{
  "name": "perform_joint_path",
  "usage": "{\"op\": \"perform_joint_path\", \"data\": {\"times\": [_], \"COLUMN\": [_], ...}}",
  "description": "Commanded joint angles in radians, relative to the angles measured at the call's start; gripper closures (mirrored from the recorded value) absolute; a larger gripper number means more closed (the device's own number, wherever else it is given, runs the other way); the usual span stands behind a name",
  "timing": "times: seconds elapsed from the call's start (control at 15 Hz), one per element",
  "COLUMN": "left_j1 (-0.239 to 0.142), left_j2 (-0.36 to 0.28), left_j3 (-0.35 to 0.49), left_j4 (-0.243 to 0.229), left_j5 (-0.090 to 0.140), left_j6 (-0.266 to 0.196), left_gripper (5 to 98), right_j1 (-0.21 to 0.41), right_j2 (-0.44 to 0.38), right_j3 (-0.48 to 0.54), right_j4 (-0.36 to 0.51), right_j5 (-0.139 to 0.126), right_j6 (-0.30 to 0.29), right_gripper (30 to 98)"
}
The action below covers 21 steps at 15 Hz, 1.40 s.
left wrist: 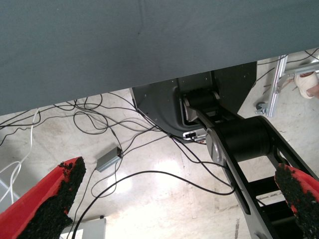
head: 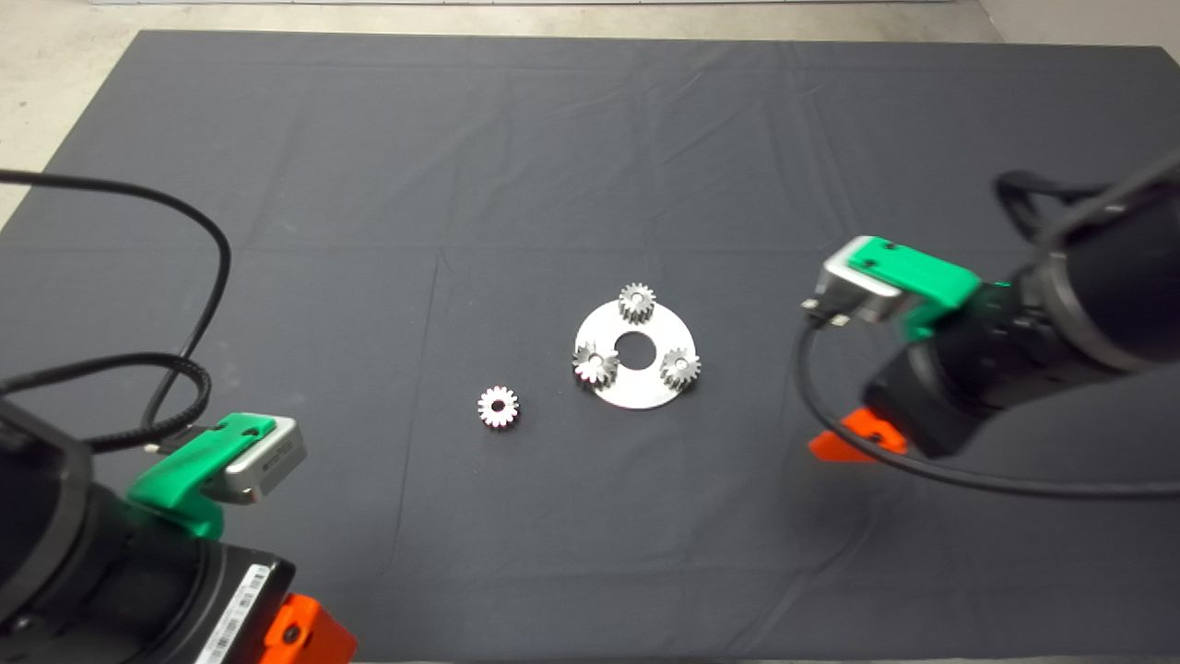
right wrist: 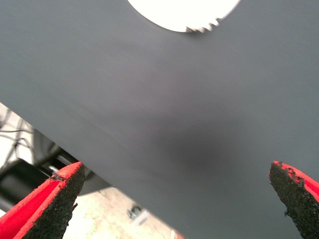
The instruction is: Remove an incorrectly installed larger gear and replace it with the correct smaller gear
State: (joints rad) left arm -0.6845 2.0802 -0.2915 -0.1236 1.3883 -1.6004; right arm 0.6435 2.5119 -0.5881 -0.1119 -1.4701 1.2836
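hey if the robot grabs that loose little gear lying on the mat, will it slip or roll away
The smaller gear looks like bright metal, so probably rigid and fairly slick against pads. It lies flat on the mat, so rolling seems unlikely unless tipped on edge. Its low profile may make gripping fiddly.

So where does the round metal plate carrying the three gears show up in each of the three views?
Head view: the round metal plate lies near the mat's centre, right of the loose smaller gear.
Left wrist view: not in it; the mat's edge, floor and cables show.
Right wrist view: a bright slice of the plate with gear teeth, at the far side of the mat from the open right gripper.
Shared landmark: the dark mat.
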Motion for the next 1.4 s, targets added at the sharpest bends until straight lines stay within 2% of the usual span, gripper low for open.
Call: {"op": "perform_joint_path", "data": {"times": [0.0,0.13,0.2,0.4,0.67,0.8,0.93,1.0,1.07,1.2,1.33], "left_j1": [-0.007,-0.007,-0.007,-0.007,-0.007,-0.006,0.000,0.002,0.003,0.004,0.006], "left_j2": [-0.002,-0.001,-0.001,-0.001,-0.001,-0.001,0.001,0.002,0.002,0.002,0.001], "left_j3": [0.016,0.016,0.016,0.016,0.016,0.016,0.016,0.016,0.016,0.016,0.016], "left_j4": [-0.001,-0.001,-0.001,-0.001,-0.001,-0.001,0.001,0.001,0.001,0.001,0.000], "left_j5": [0.006,0.006,0.006,0.006,0.006,0.006,0.014,0.030,0.035,0.035,0.045], "left_j6": [-0.003,-0.003,-0.003,-0.004,-0.004,-0.006,-0.006,-0.007,-0.007,-0.010,-0.029], "left_gripper": [6.0,6.0,6.0,6.0,6.0,6.0,6.0,6.0,6.0,6.0,6.0], "right_j1": [-0.135,-0.181,-0.189,-0.208,-0.219,-0.235,-0.261,-0.279,-0.291,-0.303,-0.307], "right_j2": [0.101,0.141,0.150,0.157,0.178,0.184,0.189,0.208,0.228,0.252,0.272], "right_j3": [-0.104,-0.108,-0.108,-0.123,-0.126,-0.159,-0.212,-0.249,-0.280,-0.297,-0.318], "right_j4": [-0.189,-0.297,-0.325,-0.357,-0.463,-0.499,-0.505,-0.505,-0.510,-0.552,-0.589], "right_j5": [0.016,0.010,0.008,0.013,0.009,0.007,0.014,0.014,0.014,0.014,0.014], "right_j6": [-0.003,-0.007,-0.009,-0.061,-0.075,-0.102,-0.139,-0.165,-0.182,-0.187,-0.188], "right_gripper": [30.8,30.8,30.8,30.8,30.8,30.8,30.8,30.8,30.8,30.8,30.8]}}
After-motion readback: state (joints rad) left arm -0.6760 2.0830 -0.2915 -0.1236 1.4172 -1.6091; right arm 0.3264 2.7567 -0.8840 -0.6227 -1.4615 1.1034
